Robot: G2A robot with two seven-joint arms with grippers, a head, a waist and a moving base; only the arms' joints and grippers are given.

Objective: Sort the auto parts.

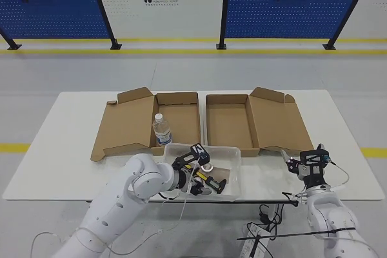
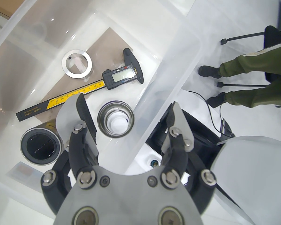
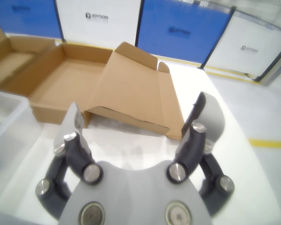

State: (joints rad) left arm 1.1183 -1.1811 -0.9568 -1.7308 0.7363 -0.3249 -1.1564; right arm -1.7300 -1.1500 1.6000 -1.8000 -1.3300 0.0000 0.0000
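Observation:
A clear plastic bin (image 1: 229, 152) (image 2: 178, 54) at the table's front holds a flat steel ring (image 2: 77, 63), a black and yellow digital caliper (image 2: 84, 88), a small steel sleeve with a white core (image 2: 116, 119) and a larger black-bored cylinder (image 2: 41, 146). My left gripper (image 2: 127, 106) (image 1: 197, 175) hangs open over the bin, one finger inside beside the small sleeve, the other beyond the bin's wall. My right gripper (image 3: 138, 108) (image 1: 303, 161) stands open and empty above the table's front right, facing the right cardboard box (image 3: 68, 76).
Two open cardboard boxes lie side by side behind the bin, the left box (image 1: 148, 122) and the right box (image 1: 255, 122). A water bottle (image 1: 161, 129) stands in the left box. Cables (image 1: 271, 216) hang off the table's front edge.

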